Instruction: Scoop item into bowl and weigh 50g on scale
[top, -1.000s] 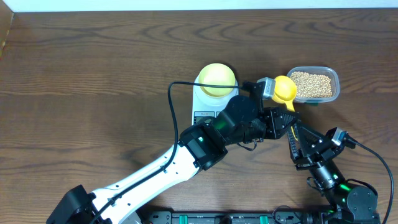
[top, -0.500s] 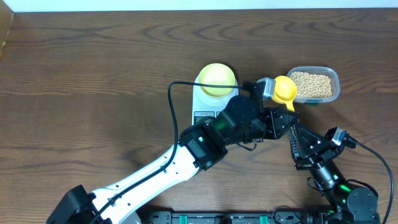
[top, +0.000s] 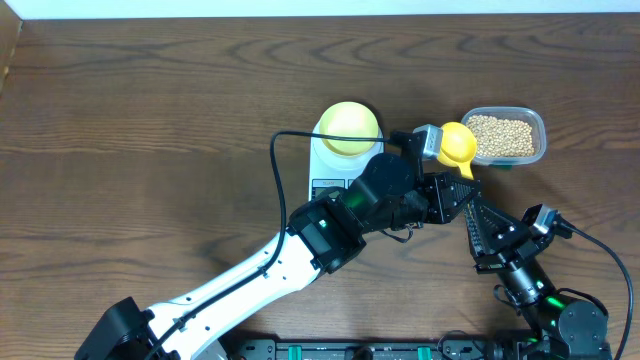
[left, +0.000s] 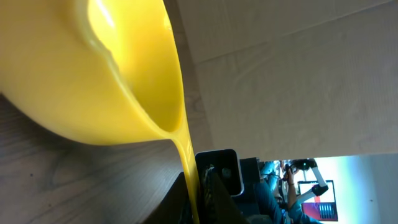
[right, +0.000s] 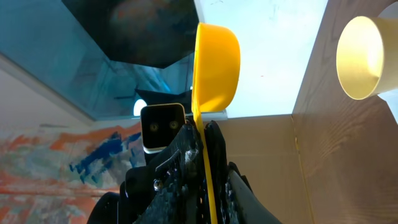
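Desk (top: 150, 110): carrying all things.
Scale (top: 325, 165): standing mid-desk.
Container (top: 540, 125): lying right of the Scale.
Bowl (top: 348, 127): sitting on the Scale.
Scoop (top: 458, 143): hovering right of the Scale, by the Container.
Left hand (left: 198, 198): clamping the Scoop's handle.
Right hand (right: 205, 180): flanking that handle; whether it is gripping, cannot tell.
Beans (top: 500, 135): filling the Container, right of the Scale.

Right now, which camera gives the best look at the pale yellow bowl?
The overhead view: the bowl is seen whole, sitting on the white scale. The right wrist view catches the bowl at the frame's edge, partly cut off. The left wrist view shows none of it, only the yellow scoop.
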